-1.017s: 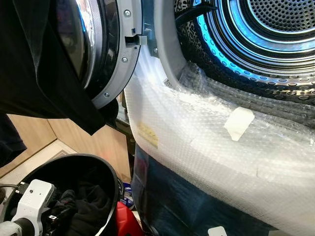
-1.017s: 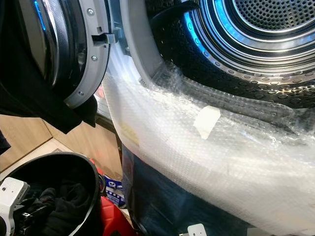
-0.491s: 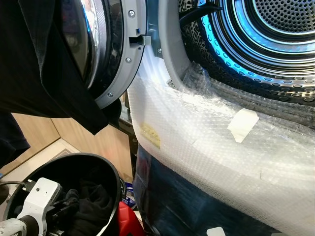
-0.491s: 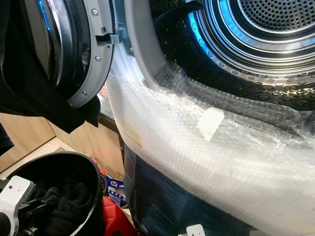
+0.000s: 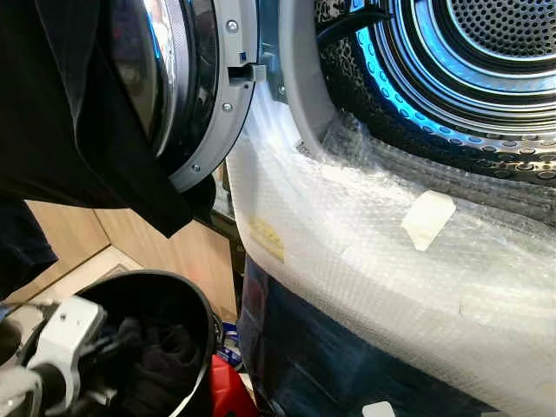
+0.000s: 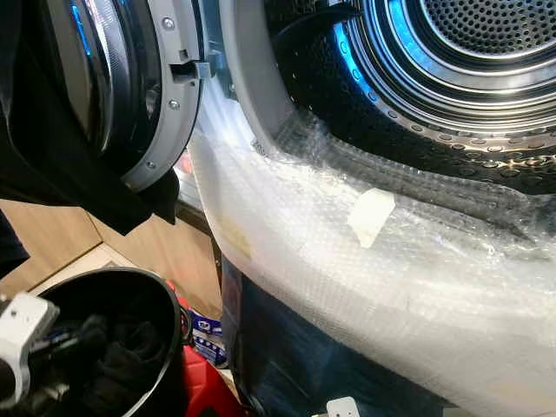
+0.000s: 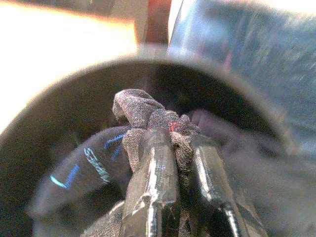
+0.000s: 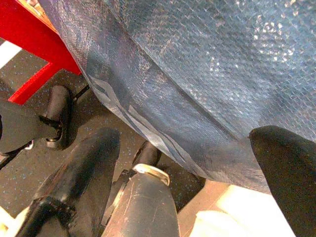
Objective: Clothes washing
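Presently catalogued, one laundry-loading station.

Item: black bucket (image 5: 195, 304), standing on the floor just beside the washing machine (image 5: 373, 261), low at the robot's left; it holds dark clothes (image 5: 161, 356), placed within reach of the drum.

Item: left gripper (image 7: 182, 163), reaching down inside the bucket. Its two black fingers (image 7: 153, 168) are closed on a bunched fold of grey knit fabric (image 7: 143, 111), with a dark sock bearing blue lettering (image 7: 94, 158) lying against it. The pinch sits at the top of the pile, likely so the piece can be lifted free of the rest.

Item: drum (image 5: 486, 52), perforated steel, lit blue, with no laundry visible inside; door (image 5: 187, 87) swung wide to the left with a black garment (image 5: 69, 113) draped over it. Bubble wrap (image 5: 391, 252) covers the machine's front below the opening, probably to guard against knocks.

Item: right gripper (image 8: 163, 163), hanging idle low beside the machine's wrapped front, fingers spread apart, holding nothing.
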`<state>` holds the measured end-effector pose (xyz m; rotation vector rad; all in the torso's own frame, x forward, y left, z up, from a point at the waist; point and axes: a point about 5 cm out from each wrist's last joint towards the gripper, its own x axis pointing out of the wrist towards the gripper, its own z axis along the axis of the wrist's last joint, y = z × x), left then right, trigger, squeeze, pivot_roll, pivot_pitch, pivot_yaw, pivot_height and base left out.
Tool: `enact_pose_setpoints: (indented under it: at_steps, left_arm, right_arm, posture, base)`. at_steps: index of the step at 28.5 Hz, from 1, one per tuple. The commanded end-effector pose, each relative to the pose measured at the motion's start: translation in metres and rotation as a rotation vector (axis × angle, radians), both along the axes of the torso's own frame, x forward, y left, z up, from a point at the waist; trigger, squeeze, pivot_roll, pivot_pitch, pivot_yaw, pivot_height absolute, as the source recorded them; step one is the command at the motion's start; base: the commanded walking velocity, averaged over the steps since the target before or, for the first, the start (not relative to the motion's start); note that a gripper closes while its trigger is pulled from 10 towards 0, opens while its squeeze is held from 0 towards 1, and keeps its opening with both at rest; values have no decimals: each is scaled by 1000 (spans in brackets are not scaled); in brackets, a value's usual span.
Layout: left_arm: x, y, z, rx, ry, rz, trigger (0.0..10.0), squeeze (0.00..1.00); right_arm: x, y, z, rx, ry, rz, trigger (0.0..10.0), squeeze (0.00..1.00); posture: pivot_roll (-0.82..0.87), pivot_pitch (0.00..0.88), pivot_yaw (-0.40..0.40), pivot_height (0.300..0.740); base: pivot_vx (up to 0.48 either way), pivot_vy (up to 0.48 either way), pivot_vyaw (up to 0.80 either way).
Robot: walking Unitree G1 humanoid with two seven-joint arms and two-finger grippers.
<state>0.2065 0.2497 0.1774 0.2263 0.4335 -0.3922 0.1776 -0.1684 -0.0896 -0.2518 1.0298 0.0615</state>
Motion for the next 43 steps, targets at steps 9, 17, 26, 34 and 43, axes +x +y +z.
enact_pose_setpoints:
  at_steps: [9, 17, 26, 34, 43]
  left_arm:
    - [12, -38, 51, -54, -124, -319, 0, 0]
    - [27, -90, 48, -121, -110, -593, 0, 0]
    - [24, -158, 20, -216, 0, -894, 0, 0]
    - [23, -161, -12, -182, 88, -889, 0, 0]
    - [32, -147, -26, -95, 64, -772, 0, 0]
  right_arm:
    - [-4, 1, -2, 6, 16, -19, 10000, 0]
    - [-3, 1, -1, 7, 8, -27, 10000, 0]
    - [0, 0, 0, 10, -4, -47, 10000, 0]
    - [5, -9, 4, 12, -44, -50, 10000, 0]
    - [12, -29, 13, 116, -104, 122, 10000, 0]
  posture:
    - [303, 35, 43, 740]
    - [271, 22, 42, 740]
    - [231, 29, 42, 740]
    - [211, 39, 38, 740]
    - [202, 61, 10, 740]
  base:
    - [0, 0, 0]
    - [0, 0, 0]
    - [0, 0, 0]
    - [0, 0, 0]
    - [0, 0, 0]
